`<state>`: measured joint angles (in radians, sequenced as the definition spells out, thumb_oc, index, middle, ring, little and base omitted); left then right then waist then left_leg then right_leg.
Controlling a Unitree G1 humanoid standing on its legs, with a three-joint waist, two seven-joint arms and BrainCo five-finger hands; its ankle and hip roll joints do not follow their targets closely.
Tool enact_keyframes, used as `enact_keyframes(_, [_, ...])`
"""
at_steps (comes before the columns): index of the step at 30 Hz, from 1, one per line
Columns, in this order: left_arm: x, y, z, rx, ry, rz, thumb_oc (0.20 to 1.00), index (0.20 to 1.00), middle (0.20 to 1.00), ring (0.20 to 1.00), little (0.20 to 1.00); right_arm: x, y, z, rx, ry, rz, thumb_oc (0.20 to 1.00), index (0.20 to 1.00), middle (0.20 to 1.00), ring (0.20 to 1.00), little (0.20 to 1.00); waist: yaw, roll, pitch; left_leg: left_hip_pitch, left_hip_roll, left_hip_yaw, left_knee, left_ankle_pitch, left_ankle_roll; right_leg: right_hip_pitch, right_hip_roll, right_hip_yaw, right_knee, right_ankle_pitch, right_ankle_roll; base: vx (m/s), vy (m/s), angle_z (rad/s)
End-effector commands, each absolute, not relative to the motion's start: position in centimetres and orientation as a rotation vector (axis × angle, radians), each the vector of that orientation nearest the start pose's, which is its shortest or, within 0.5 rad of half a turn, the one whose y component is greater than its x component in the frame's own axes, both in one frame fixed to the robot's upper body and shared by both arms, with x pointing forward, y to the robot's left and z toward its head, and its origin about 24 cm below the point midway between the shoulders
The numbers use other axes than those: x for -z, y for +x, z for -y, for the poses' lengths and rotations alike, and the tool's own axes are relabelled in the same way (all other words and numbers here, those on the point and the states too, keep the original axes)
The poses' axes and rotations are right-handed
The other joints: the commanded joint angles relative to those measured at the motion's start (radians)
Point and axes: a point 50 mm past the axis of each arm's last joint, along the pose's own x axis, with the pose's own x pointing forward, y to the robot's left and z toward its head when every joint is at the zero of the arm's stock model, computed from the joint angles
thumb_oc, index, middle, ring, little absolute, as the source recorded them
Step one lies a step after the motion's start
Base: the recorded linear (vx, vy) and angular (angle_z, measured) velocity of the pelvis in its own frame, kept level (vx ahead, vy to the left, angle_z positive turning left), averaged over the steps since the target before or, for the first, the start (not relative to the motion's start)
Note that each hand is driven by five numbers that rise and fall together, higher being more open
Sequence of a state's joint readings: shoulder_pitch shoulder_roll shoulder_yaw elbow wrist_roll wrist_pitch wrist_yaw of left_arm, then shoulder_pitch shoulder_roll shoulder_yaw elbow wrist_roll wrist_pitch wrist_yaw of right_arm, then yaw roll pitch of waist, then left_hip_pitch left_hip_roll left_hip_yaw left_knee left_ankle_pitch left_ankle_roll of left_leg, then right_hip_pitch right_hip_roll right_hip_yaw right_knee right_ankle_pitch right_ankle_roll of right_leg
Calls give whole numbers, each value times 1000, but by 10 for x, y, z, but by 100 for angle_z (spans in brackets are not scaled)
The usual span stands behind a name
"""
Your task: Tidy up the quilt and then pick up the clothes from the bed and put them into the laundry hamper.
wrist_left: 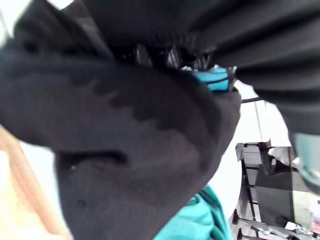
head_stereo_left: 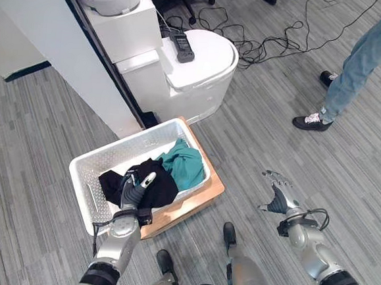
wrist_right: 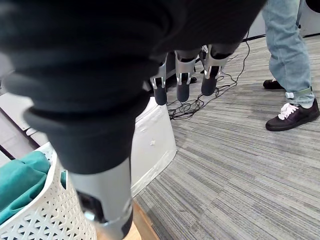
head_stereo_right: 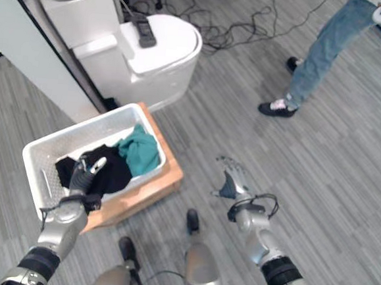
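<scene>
A: Left eye view, lower left?
B: White laundry hamper (head_stereo_left: 90, 164) on a wooden board (head_stereo_left: 202, 199), holding black clothes (head_stereo_left: 164, 186) and a teal garment (head_stereo_left: 185, 162).
A: Hands?
B: Left hand (head_stereo_left: 132, 192) sits on the black clothes, grip unclear. Right hand (head_stereo_left: 277, 192), lower right, hangs spread above the floor (head_stereo_left: 295, 157).

No legible text, labels, numbers or signs on anything in view. The black remote-like device (head_stereo_left: 182, 47) lying on the white rounded unit (head_stereo_left: 200, 67) shows small buttons, markings too small to read. The white laundry hamper (head_stereo_left: 103, 159) carries a perforated pattern, no print that can be made out.
</scene>
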<state>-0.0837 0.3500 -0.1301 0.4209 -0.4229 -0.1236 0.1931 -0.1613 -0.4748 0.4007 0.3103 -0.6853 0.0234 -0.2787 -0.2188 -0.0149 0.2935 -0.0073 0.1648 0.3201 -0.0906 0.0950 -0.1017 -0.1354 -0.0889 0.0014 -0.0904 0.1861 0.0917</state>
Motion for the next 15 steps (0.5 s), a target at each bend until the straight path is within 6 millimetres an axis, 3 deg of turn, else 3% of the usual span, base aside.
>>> enact_keyframes(1, [-16,263,-250,-296,27,-87,1000,1000,1000,1000,1000,-25,271,186,-110,-1183,91,1000,1000,1000,1000,1000,12,2,-39,92,7,14,3,-142,-11,42,-62,-43,3,-167,69,0,0,0])
enact_keyframes(4, [-23,256,-264,-358,19,-33,1000,1000,1000,1000,1000,-19,266,197,-93,-1163,43,1000,1000,1000,1000,1000,22,2,-58,104,8,4,3,-142,-13,68,-63,-55,3,-172,67,23,-4,2])
enact_keyframes(7, [-18,246,-277,-401,94,-60,1000,1000,1000,1000,1000,-4,257,208,-90,-1143,-44,1000,1000,1000,1000,1000,33,0,-75,110,8,-8,3,-140,-14,88,-66,-69,3,-174,66,15,0,9])
enact_keyframes(9, [-1,234,-284,-416,204,-156,1000,1000,1000,1000,1000,11,251,214,-85,-1109,-125,1000,1000,1000,1000,1000,43,-1,-86,108,7,-17,3,-134,-14,94,-68,-77,3,-171,65,-3,12,15])
enact_keyframes(12, [39,206,-291,-444,208,-357,1000,1000,1000,1000,1000,44,236,222,-53,-978,-323,1000,1000,1000,1000,1000,52,1,-103,114,5,-28,3,-136,-12,110,-71,-88,3,-173,67,9,25,14])
enact_keyframes(13, [39,207,-291,-445,208,-356,1000,1000,1000,1000,1000,44,236,222,-53,-978,-322,1000,1000,1000,1000,1000,52,0,-104,110,5,-27,3,-132,-12,106,-71,-87,3,-171,66,18,45,13])
enact_keyframes(14, [68,185,-296,-449,274,-527,1000,1000,1000,1000,1000,68,223,224,-32,-898,-461,1000,1000,1000,1000,1000,57,1,-114,111,4,-33,3,-133,-11,112,-75,-93,3,-170,67,3,51,17])
enact_keyframes(15, [81,174,-297,-457,285,-609,1000,1000,1000,1000,1000,77,217,226,-23,-869,-519,1000,1000,1000,1000,1000,59,2,-119,113,2,-36,3,-133,-11,116,-77,-95,3,-170,68,36,98,19])
